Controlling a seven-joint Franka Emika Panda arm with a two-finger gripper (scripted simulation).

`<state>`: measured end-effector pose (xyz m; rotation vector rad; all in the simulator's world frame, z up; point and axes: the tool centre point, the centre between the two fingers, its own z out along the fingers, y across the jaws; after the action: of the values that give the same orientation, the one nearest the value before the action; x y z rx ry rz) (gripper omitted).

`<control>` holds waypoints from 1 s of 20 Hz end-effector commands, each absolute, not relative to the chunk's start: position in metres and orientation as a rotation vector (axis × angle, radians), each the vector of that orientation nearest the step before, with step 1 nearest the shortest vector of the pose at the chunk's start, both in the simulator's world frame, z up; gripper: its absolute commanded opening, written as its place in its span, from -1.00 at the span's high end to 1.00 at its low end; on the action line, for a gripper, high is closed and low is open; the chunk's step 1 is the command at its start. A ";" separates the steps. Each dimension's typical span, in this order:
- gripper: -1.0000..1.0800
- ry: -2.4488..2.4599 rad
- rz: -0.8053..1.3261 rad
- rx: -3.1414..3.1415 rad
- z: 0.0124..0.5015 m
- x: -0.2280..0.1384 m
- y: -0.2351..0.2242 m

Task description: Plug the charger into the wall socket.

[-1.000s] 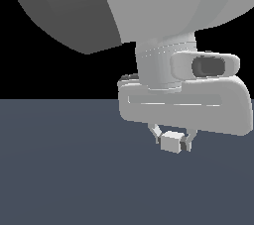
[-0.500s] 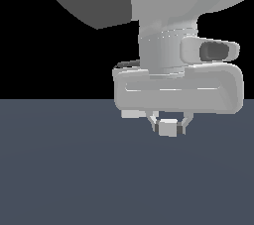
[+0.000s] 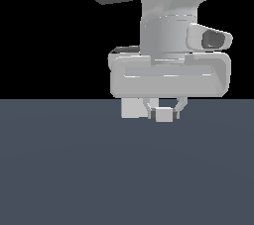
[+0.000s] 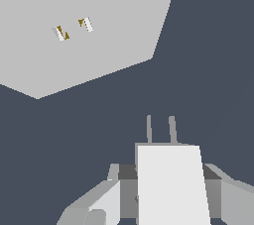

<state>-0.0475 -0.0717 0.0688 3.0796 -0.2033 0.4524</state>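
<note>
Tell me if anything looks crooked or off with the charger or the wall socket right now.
Nothing looks damaged. The charger sits squarely in the gripper, its two prongs pointing forward. In the wrist view the wall socket appears tilted, its two slots off to one side of the prongs, so they are not lined up.

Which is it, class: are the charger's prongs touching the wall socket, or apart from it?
Apart. The wrist view shows dark floor between the prongs of the charger and the wall socket.
</note>
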 end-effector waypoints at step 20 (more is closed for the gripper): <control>1.00 0.373 0.448 3.121 0.099 -0.038 -0.055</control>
<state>-0.0385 -0.0562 0.0984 3.1209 0.3518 0.4490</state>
